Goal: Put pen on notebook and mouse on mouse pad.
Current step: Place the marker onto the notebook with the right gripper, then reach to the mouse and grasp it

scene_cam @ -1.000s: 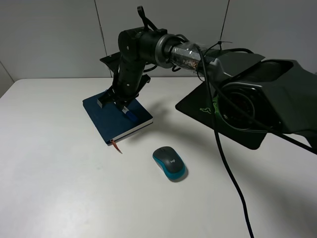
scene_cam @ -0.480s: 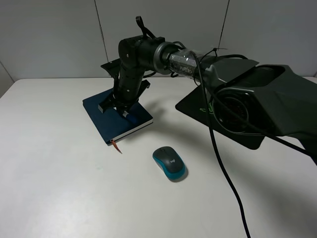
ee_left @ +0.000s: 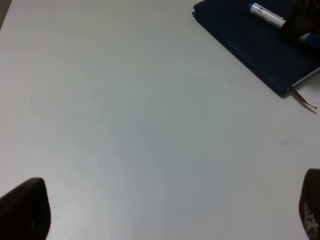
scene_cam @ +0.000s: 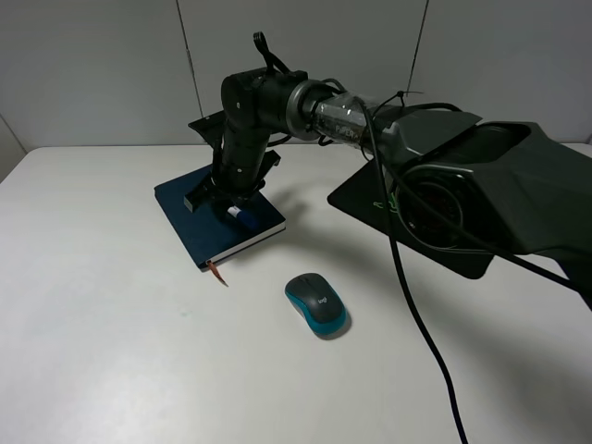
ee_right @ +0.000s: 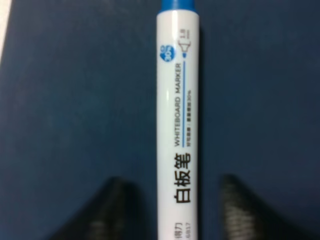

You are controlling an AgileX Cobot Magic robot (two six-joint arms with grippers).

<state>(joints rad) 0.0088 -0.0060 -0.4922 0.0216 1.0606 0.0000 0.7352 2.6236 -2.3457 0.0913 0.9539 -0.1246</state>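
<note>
The white pen (scene_cam: 239,214) with its blue cap lies flat on the dark navy notebook (scene_cam: 199,224). My right gripper (scene_cam: 218,203) has reached across and hovers just over it, open. In the right wrist view the pen's printed barrel (ee_right: 178,125) rests on the notebook cover (ee_right: 75,100) between two spread fingertips (ee_right: 112,210), touching neither. The mouse (scene_cam: 316,304) sits on the bare table in front of the notebook. The black mouse pad (scene_cam: 363,196) lies at the back right, partly behind the right arm. My left gripper (ee_left: 170,212) is open over bare table, seeing the pen (ee_left: 267,15) and notebook (ee_left: 250,45).
The right arm's bulky housing (scene_cam: 499,185) and its cable (scene_cam: 421,324) hang over the mouse pad and the table's right side. The notebook's reddish ribbon (scene_cam: 218,274) sticks out towards the front. White table (scene_cam: 111,351) spreads to the left and front.
The right gripper has come down a little towards the notebook and opened over the pen, whose white barrel now shows lying on the cover. The mouse has not moved.
</note>
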